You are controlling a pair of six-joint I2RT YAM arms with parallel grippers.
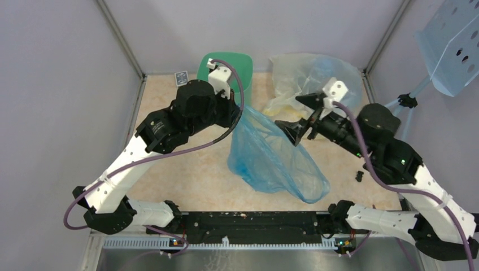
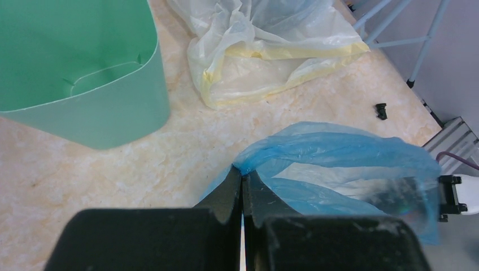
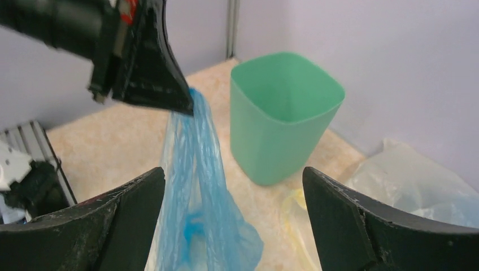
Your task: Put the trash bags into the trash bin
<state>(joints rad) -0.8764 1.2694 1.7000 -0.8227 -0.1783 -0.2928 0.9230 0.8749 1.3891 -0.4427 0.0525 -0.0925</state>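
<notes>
My left fingers are pressed together on the top edge of a thin, light blue translucent plastic bag. The bag hangs from that pinch and drapes down toward the near side, its lower part hanging loose above the beige marbled worktop. My right fingers are spread wide apart and hold nothing. They hover just beside the hanging bag, pointing at it and at my left fingers.

The green plastic bin with rounded corners and tapering walls stands upright at the far edge of the worktop, just beyond my left fingers, its mouth open. The blue bag is outside it — near, not touching as far as I can tell. To the right of the bin lies a crumpled heap of pale yellowish and clear plastic bags, flat on the worktop and well apart from my left fingers.
</notes>
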